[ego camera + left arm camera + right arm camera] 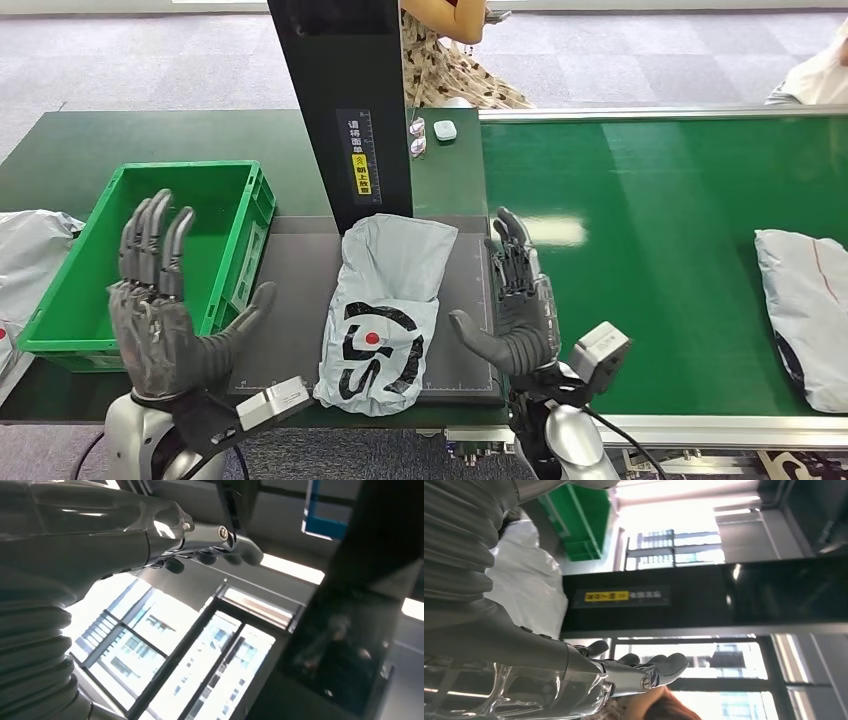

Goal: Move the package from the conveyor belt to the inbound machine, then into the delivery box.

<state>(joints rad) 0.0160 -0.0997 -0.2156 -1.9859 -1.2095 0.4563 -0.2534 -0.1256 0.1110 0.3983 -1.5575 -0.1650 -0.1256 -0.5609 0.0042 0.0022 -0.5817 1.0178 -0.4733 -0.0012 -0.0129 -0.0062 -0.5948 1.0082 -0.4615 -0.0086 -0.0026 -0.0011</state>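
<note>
Lying crumpled on the flat dark inbound machine (290, 290), glossy grey package (385, 310), left hand (165, 320), right hand (520, 305), fingers apart, empty.

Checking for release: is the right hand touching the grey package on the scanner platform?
Apart. The head view shows dark platform between the right hand and the grey package.

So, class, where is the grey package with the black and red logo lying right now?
In the head view, the grey package lies on the dark scanner platform, below the black post, right of the green crate.
</note>
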